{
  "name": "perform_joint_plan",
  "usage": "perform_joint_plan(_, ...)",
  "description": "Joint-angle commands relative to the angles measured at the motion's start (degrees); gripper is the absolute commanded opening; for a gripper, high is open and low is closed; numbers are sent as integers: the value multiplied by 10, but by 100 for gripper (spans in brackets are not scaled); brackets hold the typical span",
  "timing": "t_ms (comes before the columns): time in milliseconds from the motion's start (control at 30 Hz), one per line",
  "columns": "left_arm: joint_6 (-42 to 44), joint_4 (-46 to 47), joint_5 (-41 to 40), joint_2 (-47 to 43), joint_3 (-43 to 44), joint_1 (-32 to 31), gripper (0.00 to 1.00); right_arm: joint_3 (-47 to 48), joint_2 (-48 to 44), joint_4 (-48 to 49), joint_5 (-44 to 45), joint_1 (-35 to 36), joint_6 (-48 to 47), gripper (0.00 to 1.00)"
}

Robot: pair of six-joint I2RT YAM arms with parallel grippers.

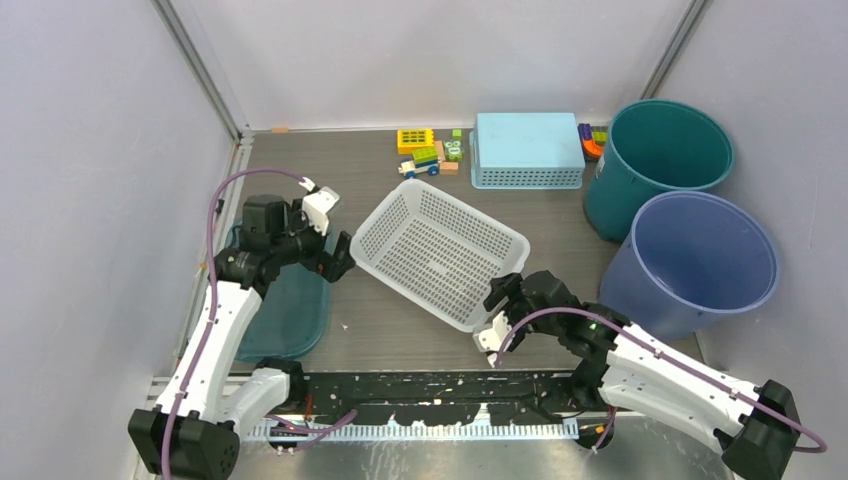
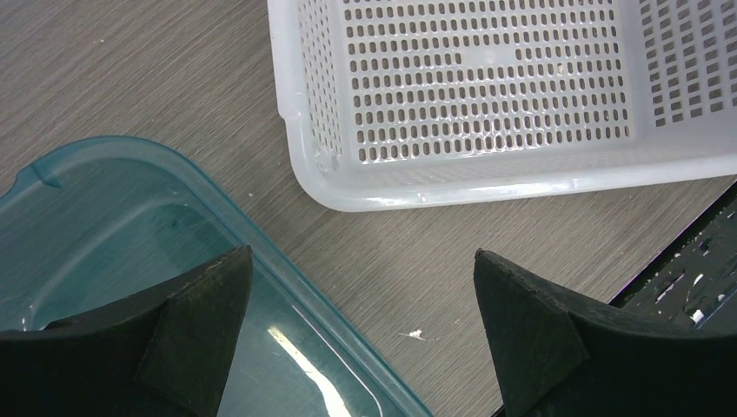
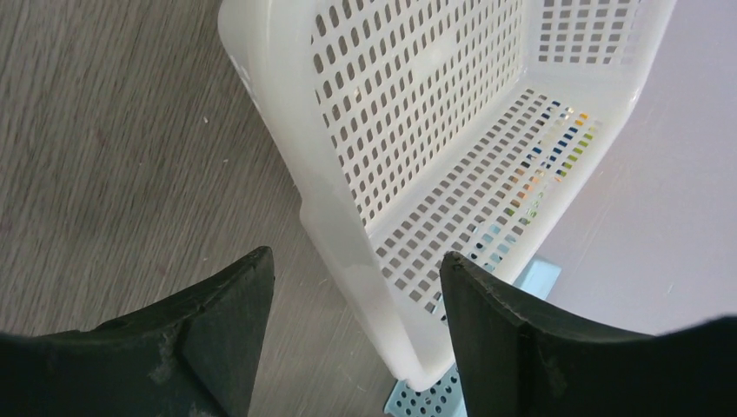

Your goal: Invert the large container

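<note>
The large container is a white perforated basket (image 1: 440, 250) (image 2: 487, 87) (image 3: 417, 130) standing mouth up at the middle of the table. My right gripper (image 1: 503, 302) (image 3: 356, 254) is at its near right corner, open, with the corner rim between the fingers; the left finger is clearly apart from it. Beside the basket's left corner, my left gripper (image 1: 343, 258) (image 2: 361, 261) hangs wide open and holds nothing. It is above the edge of a teal lid (image 1: 290, 310) (image 2: 130, 226).
A light blue basket (image 1: 527, 150) lies upside down at the back with small toys (image 1: 425, 150) to its left. A teal bucket (image 1: 655, 160) and a blue bucket (image 1: 695, 260) stand at the right. A black rail (image 1: 430, 390) runs along the near edge.
</note>
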Motion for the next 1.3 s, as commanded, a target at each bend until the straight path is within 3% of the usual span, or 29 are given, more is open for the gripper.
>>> perform_joint_plan(0,9,21,11,1,0,7,100,-11,3,42,-16,11,15,72)
perform_joint_plan(300,10,21,15,3,-1,7,100,-3,22,23,-32,19,19,55)
perform_joint_plan(767,6,33,-6,22,-2,8,100,33,24,-25,-54,21,46,13)
perform_joint_plan(1033,3,40,-90,83,9,4,100,81,12,-89,-71,21,55,2)
perform_joint_plan(1267,3,60,-221,107,-5,-23,100,142,6,-153,-113,20,73,1)
